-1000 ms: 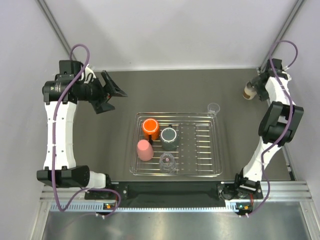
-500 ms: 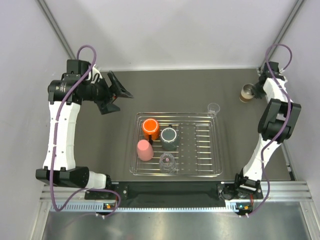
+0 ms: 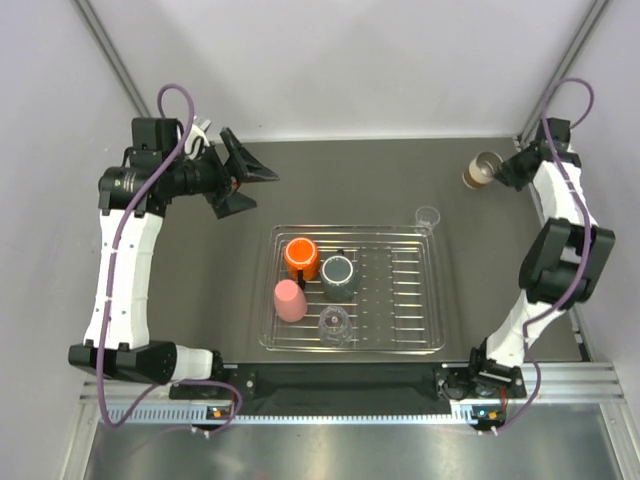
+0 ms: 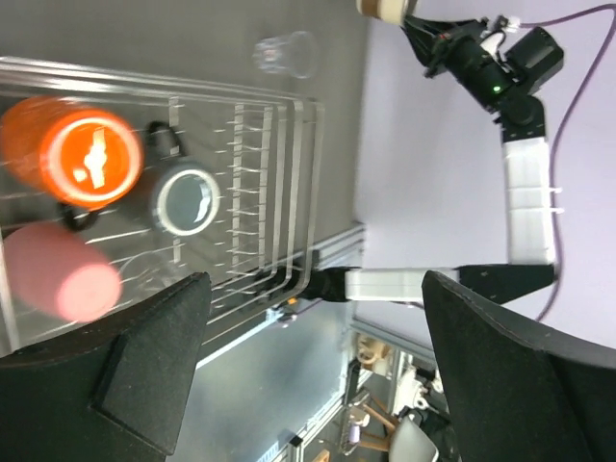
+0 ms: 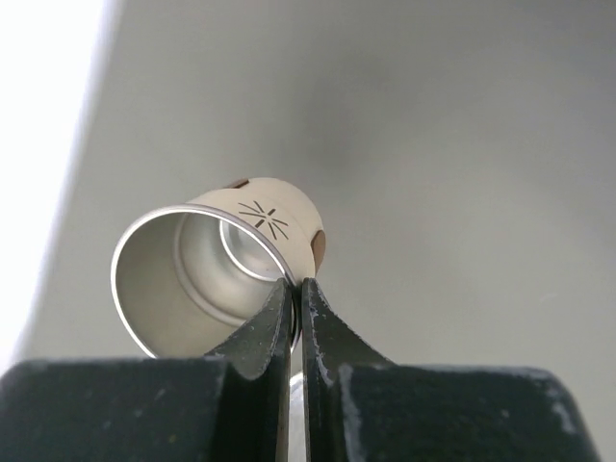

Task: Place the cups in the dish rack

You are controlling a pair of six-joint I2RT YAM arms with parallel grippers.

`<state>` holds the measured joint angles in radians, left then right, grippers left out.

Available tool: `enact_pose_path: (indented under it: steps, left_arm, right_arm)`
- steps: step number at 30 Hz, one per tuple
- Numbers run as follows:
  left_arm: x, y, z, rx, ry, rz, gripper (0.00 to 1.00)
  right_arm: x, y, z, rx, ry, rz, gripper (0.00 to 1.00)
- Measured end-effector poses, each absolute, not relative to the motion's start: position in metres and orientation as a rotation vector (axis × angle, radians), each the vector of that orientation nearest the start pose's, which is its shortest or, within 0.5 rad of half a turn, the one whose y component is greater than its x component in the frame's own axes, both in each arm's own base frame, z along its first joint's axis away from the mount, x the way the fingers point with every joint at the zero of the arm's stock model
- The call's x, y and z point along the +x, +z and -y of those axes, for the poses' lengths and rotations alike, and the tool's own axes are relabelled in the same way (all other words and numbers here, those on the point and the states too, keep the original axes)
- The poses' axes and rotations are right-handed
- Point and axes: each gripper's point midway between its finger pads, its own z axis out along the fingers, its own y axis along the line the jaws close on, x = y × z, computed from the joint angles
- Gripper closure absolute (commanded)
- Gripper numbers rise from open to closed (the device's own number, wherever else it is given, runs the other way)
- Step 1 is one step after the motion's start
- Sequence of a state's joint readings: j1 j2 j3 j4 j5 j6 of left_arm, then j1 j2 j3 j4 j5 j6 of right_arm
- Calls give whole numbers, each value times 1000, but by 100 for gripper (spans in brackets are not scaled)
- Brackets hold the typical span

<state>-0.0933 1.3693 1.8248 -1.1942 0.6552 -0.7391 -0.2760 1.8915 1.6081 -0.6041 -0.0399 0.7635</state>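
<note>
The silver wire dish rack (image 3: 438, 300) lies mid-table. In it stand an orange cup (image 3: 300, 257), a dark grey cup (image 3: 338, 275), a pink cup (image 3: 290, 300) and a clear cup (image 3: 334, 323). Another clear cup (image 3: 428, 216) stands just outside its far right corner. At the far right, my right gripper (image 3: 499, 172) is shut on the rim of the cream cup (image 3: 483, 170), one finger inside it and one outside (image 5: 295, 289); the cup (image 5: 221, 265) is tilted on its side. My left gripper (image 3: 245, 185) hangs open and empty at the far left, well away from the rack (image 4: 289, 192).
The dark tabletop (image 3: 350, 180) is bounded by white walls at the back and sides. A metal rail (image 3: 340, 385) runs along the near edge between the arm bases.
My right gripper has shut on the cream cup's rim and carried it left and toward the back wall. The left arm has swung right, and its jaws have widened a little.
</note>
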Motion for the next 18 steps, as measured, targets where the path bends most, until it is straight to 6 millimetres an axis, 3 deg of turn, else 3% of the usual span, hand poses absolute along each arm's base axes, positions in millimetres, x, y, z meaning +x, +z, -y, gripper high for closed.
enact_pose_path:
  steps: [2, 5, 7, 10, 12, 15, 18]
  left_arm:
    - [272, 390, 163, -391, -1254, -2314, 2]
    - [275, 404, 178, -356, -1404, -2213, 1]
    - [276, 412, 187, -330, -1492, -2155, 1]
    - [277, 426, 206, -267, -1612, -2073, 1]
    - [275, 439, 219, -208, -1663, -2023, 1]
    - [264, 461, 237, -82, -1727, -1939, 1]
    - [255, 475, 249, 15, -1757, -1874, 1]
  right_arm:
    - [482, 182, 80, 1150, 378, -2095, 100]
    - [485, 260, 39, 998, 606, -1957, 100]
    - [481, 308, 4, 881, 762, -1880, 100]
    - [461, 373, -68, 666, 1055, -1785, 100]
    - [440, 400, -119, 531, 1243, -1760, 100]
    - [404, 420, -188, 358, 1479, -1769, 100]
    - [371, 426, -232, 233, 1646, -1793, 100]
